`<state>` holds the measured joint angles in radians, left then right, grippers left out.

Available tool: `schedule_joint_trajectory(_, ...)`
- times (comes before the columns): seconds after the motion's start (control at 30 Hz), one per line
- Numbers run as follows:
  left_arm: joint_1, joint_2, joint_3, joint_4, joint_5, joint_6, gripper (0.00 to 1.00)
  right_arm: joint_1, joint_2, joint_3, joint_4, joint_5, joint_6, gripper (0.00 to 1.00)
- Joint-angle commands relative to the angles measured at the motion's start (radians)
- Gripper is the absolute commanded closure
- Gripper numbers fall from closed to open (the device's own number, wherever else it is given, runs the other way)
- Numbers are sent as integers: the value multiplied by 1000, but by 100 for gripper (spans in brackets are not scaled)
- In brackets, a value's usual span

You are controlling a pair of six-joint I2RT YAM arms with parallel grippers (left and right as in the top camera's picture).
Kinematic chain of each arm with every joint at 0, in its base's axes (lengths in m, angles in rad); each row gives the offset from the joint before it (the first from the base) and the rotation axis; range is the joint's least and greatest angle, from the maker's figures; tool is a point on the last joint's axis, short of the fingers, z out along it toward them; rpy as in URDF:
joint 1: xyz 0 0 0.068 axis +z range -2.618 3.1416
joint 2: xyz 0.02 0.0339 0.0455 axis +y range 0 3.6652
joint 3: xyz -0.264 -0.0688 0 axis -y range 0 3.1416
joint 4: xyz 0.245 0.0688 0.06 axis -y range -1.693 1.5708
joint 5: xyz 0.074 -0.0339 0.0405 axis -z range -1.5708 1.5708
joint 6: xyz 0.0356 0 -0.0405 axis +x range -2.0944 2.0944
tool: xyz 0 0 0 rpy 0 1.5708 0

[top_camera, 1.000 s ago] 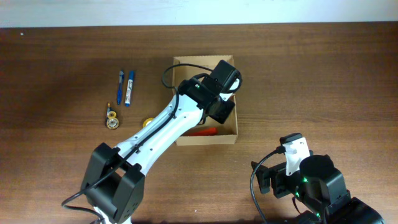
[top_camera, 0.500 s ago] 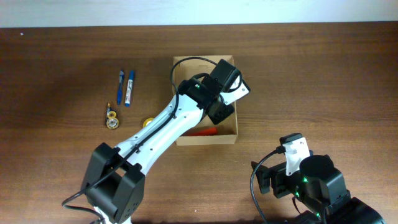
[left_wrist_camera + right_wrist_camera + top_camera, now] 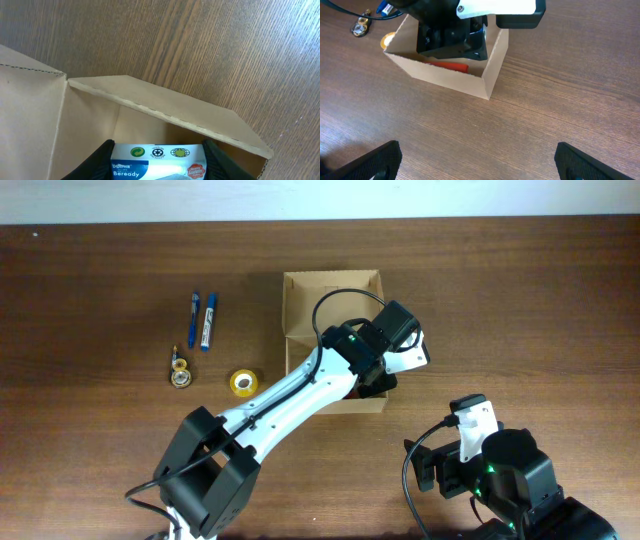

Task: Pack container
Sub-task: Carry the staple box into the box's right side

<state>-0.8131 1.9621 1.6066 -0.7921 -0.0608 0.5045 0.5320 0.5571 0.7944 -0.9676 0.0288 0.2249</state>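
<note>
L gripper clamping glossy pkt at rectangular cardboard container, R gripper splayed

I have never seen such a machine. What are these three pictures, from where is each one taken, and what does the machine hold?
These are two robot arms at a wooden table. One picture looks down from above; the other two come from a camera on each wrist. The left pincer grips a white printed packet over the open cardboard box, where a red item lies. The right pincer hangs open and empty. Left of the box lie two blue pens, a yellow tape roll and a small gold object.
</note>
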Motion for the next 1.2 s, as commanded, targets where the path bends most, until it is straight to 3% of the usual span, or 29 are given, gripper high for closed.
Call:
schedule_joint_trajectory(0.0,-2,7,16,30,6,53,70,5,-6,-2,2,9,-5,1)
schedule_joint_trajectory(0.23,-2,23,16,32,68,203,69,5,-6,-2,2,9,-5,1)
schedule_joint_trajectory(0.7,-3,39,16,-57,65,208,75,5,-6,-2,2,9,-5,1)
schedule_joint_trajectory(0.97,-2,5,15,-37,89,209,75,5,-6,-2,2,9,-5,1)
schedule_joint_trajectory(1.17,-2,50,14,2,160,276,74,5,-6,-2,2,9,-5,1)
